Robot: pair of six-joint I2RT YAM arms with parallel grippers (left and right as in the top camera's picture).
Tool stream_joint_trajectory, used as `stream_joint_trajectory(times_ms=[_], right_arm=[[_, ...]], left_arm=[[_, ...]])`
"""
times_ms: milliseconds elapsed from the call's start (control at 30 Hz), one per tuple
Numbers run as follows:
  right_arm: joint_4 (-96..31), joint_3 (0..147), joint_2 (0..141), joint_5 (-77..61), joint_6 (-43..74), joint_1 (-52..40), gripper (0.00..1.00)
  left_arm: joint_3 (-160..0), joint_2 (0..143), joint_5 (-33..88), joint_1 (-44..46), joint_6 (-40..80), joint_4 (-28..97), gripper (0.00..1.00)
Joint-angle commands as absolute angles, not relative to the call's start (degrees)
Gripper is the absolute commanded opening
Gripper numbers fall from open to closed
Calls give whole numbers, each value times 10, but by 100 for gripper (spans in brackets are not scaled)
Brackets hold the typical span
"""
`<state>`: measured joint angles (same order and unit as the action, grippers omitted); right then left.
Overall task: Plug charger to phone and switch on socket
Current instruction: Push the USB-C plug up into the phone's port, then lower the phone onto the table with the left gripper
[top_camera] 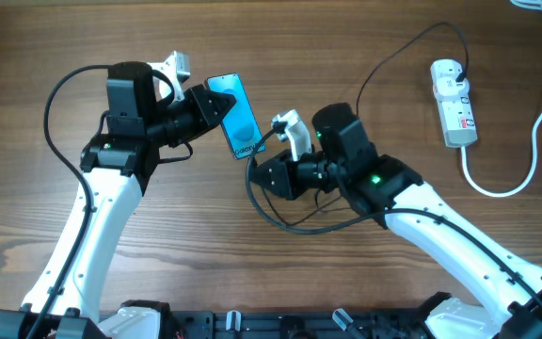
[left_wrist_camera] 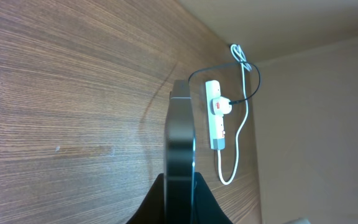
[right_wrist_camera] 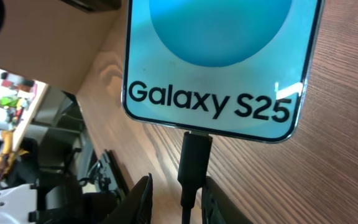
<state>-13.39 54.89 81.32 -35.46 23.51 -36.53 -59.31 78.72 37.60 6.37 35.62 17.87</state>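
Worktop (top_camera: 45, 38): brown wood-grain; beige wall (left_wrist_camera: 316, 124). Left tool (top_camera: 218, 106) clenched on phone (top_camera: 240, 121); right tool (right_wrist_camera: 174, 186) released, straddling plugged-in charger (right_wrist_camera: 194, 155).

the middle of the table (top_camera: 26, 56) is crowded. the left end effector (top_camera: 216, 105) clamps the phone (top_camera: 235, 115) at an angle. the right end effector (top_camera: 260, 168) sits just below the phone's lower edge, its fingers (right_wrist_camera: 140, 199) standing apart on either side of the charger (right_wrist_camera: 194, 152) tip with only slim gaps. the black cable loops under the right arm, then arcs across the wood to the socket (top_camera: 454, 113), where its plug fills the far end. the white cord (top_camera: 506, 194) curls round the socket's near end and right side. bare wood lies between the right arm and the socket's left side, and along the far left.
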Motion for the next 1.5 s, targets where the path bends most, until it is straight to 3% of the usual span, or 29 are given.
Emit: stream_joint_trajectory(times_ms=[0, 100, 233, 1467], right_arm=[[-137, 559, 813, -311, 227, -375, 27], [-138, 559, 813, -308, 227, -375, 20], [-135, 559, 813, -307, 227, -375, 5], [-87, 623, 816, -300, 212, -341, 5]], left_arm=[[-596, 778, 396, 67, 351, 175, 4], [-596, 778, 396, 67, 351, 175, 4], [-596, 778, 404, 67, 351, 175, 4], [-595, 778, 473, 157, 242, 316, 4]])
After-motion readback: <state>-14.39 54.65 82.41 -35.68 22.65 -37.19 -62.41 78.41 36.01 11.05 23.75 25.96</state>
